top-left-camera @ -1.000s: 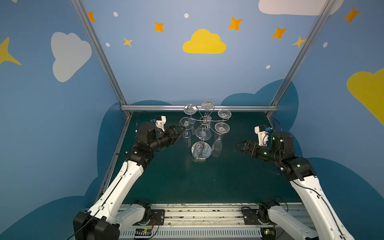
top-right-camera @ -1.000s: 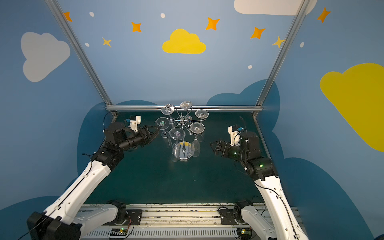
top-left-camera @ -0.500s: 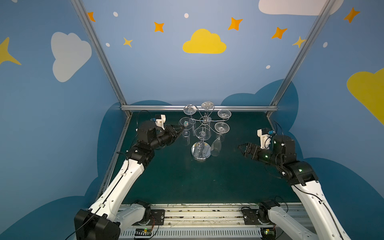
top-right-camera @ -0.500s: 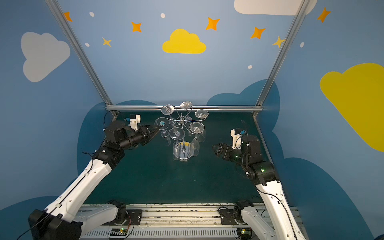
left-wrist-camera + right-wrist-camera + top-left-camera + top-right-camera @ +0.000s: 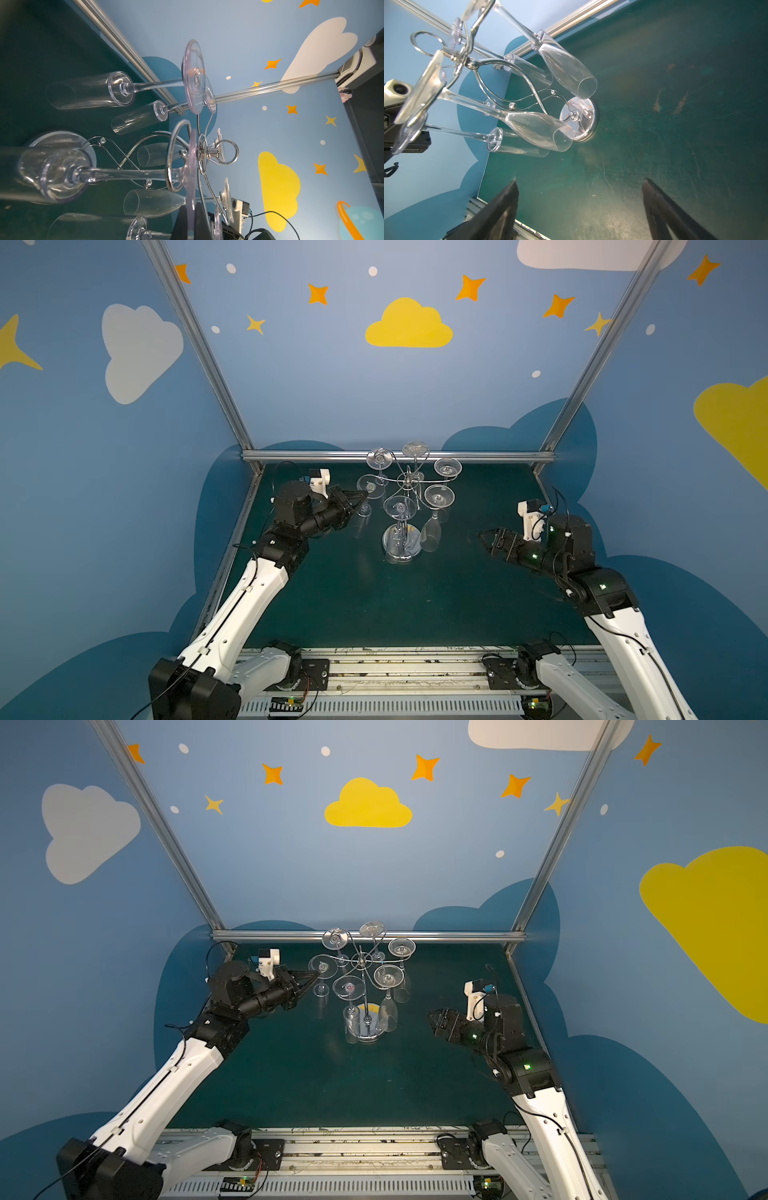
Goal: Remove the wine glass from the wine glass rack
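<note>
The chrome wine glass rack (image 5: 409,481) (image 5: 360,960) stands mid-table on its round mirror base (image 5: 579,120), with several clear glasses hanging upside down from its arms. My left gripper (image 5: 365,497) (image 5: 317,974) (image 5: 192,209) is shut on the edge of the flat foot of the leftmost wine glass (image 5: 371,486) (image 5: 323,966) (image 5: 191,195), which still hangs in its curled arm. My right gripper (image 5: 484,537) (image 5: 432,1017) (image 5: 580,181) stands open over the mat to the right of the rack, holding nothing.
A dark green mat (image 5: 374,605) covers the table. A metal rail (image 5: 316,456) runs along the back just behind the rack, and slanted frame posts rise at both back corners. Blue walls close in the left, right and back.
My left gripper's jaws have closed onto the foot of the leftmost glass. The right arm has shifted a little and its gripper stays open.
</note>
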Controlling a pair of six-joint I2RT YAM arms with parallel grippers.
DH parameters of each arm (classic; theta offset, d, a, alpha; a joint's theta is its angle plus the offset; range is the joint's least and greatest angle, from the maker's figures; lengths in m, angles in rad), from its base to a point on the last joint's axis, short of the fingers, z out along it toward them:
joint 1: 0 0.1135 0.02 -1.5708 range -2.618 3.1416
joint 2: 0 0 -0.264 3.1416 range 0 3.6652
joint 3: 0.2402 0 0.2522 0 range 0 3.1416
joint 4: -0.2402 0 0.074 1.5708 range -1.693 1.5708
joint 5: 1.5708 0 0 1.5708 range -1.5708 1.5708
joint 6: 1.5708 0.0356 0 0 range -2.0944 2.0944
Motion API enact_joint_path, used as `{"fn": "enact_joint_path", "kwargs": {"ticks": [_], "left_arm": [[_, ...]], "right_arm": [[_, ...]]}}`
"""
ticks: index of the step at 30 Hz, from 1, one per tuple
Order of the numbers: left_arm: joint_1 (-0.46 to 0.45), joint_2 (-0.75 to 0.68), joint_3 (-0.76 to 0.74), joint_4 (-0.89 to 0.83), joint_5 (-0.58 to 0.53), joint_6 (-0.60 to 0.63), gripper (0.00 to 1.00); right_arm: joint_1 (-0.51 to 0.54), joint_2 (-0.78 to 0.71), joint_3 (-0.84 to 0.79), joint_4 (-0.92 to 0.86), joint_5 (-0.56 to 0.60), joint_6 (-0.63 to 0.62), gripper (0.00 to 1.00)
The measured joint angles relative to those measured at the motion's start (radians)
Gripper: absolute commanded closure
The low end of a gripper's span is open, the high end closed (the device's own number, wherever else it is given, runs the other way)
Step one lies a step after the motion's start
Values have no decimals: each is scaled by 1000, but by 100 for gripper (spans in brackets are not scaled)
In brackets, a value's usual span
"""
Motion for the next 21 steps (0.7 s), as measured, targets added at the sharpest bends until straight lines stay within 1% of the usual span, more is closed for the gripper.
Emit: {"fn": "enact_joint_path", "kwargs": {"ticks": [12,21], "left_arm": [[0,-30,0,10,-16,-91,97],[0,-48,56,3,-31,-95,97]], "right_arm": [[0,-13,-5,0,13,1,10],[0,-14,-5,0,19,13,10]]}}
